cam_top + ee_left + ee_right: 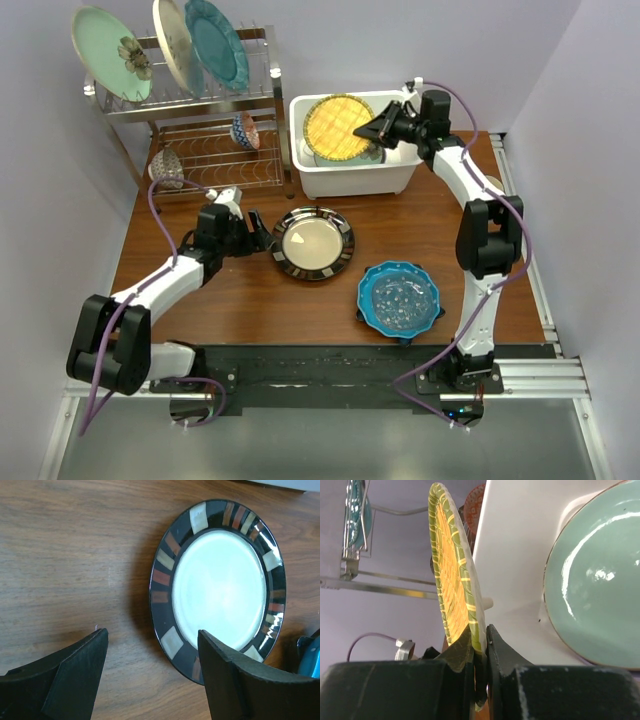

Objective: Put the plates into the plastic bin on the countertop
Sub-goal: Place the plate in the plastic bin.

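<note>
My right gripper is shut on the rim of an orange-yellow plate with a green edge and holds it tilted over the white plastic bin. In the right wrist view the gripper pinches that plate edge-on. A pale green plate lies in the bin. My left gripper is open and empty at the left edge of the dark-rimmed cream plate on the countertop. In the left wrist view the gripper straddles that plate's rim.
A blue scalloped plate sits on a dark-blue plate at the front right. The chrome rack at the back left holds a mint flower plate, a cream plate, a teal plate and small bowls.
</note>
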Motion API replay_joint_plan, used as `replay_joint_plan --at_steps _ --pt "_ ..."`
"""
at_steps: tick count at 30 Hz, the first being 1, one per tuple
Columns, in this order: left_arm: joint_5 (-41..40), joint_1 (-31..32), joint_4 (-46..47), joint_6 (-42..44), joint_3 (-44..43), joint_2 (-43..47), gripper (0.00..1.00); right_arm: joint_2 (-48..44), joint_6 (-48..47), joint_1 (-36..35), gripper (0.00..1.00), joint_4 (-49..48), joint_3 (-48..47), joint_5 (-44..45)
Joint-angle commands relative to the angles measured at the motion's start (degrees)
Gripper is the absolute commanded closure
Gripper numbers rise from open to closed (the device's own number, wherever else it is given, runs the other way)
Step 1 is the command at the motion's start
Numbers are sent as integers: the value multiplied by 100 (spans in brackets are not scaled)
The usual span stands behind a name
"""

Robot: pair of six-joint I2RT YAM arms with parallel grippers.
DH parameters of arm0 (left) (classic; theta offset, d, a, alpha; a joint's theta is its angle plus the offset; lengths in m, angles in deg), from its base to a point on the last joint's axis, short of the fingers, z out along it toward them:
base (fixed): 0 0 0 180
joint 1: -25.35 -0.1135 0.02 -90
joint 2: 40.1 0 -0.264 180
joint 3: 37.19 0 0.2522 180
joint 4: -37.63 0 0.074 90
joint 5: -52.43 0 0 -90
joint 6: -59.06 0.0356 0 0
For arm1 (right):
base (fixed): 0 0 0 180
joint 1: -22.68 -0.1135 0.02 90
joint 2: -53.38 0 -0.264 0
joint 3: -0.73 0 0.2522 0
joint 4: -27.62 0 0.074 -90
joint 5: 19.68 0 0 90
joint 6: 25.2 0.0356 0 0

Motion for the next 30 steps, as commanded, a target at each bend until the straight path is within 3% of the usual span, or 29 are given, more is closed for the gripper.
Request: replay_joint_plan --at_steps 1,30 --pt "179 9 320 -116 131 83 23 69 198 38 100 -32 -586 191" --pt "276 9 321 -143 404 206 23 667 -540 47 100 760 -955 1229"
